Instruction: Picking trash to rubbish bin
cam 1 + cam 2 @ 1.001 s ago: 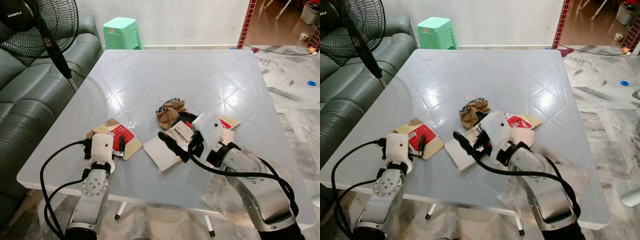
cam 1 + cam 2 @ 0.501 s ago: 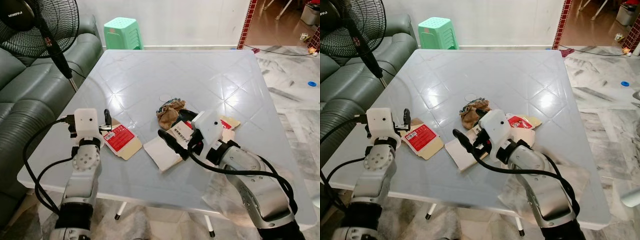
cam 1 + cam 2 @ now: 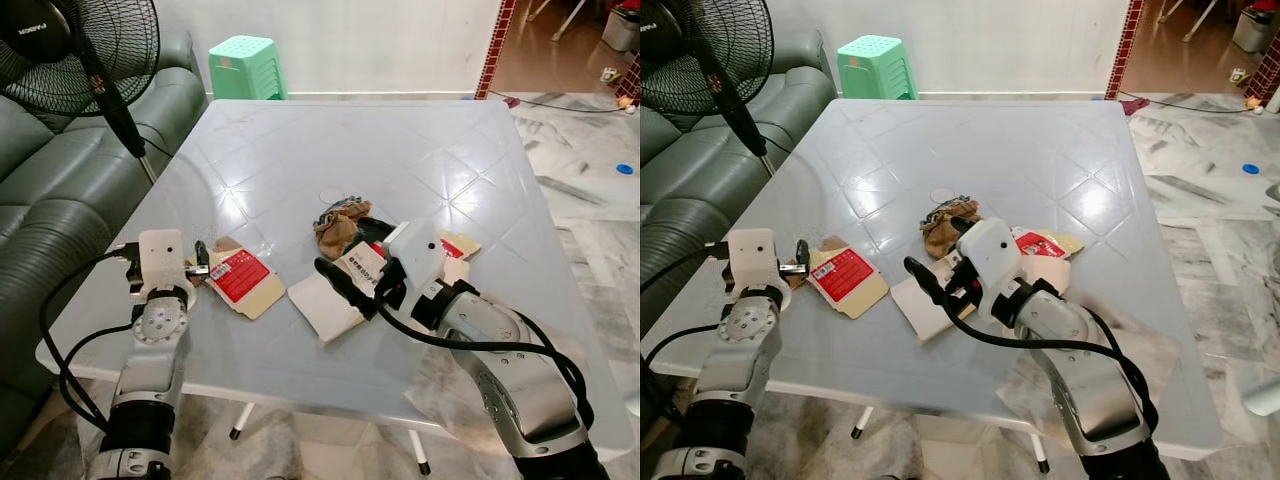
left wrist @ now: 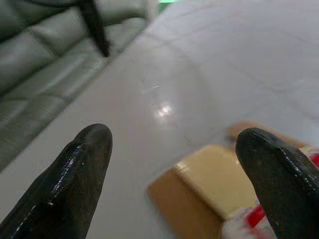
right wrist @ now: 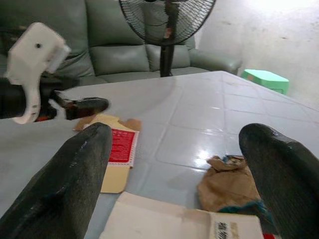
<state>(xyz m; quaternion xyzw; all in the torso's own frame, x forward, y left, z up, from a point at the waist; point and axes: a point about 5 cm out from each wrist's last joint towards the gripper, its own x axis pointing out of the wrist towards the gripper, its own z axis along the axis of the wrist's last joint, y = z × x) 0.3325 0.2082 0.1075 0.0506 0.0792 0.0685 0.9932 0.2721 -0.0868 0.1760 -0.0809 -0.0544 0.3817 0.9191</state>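
A flattened tan carton with a red label [image 3: 241,280] lies on the white table [image 3: 400,150] near its left front. My left gripper [image 3: 199,262] is open at the carton's left edge, whose tan flap [image 4: 219,174] lies ahead between the fingers. A crumpled brown paper wad [image 3: 338,226] sits mid-table, a white card [image 3: 322,305] in front of it, and a red-and-white packet [image 3: 456,245] to its right. My right gripper [image 3: 342,248] hangs open just above the card and wad, holding nothing. The wad [image 5: 227,186] lies ahead between its fingers.
A black standing fan [image 3: 70,50] and a green sofa [image 3: 50,180] border the table's left side. A green plastic stool [image 3: 246,66] stands behind the table. Marble floor with a small blue object [image 3: 624,168] lies to the right.
My left gripper, resting over the carton a second ago, lifted up and left, then came down at the carton's left edge. The right arm has barely moved.
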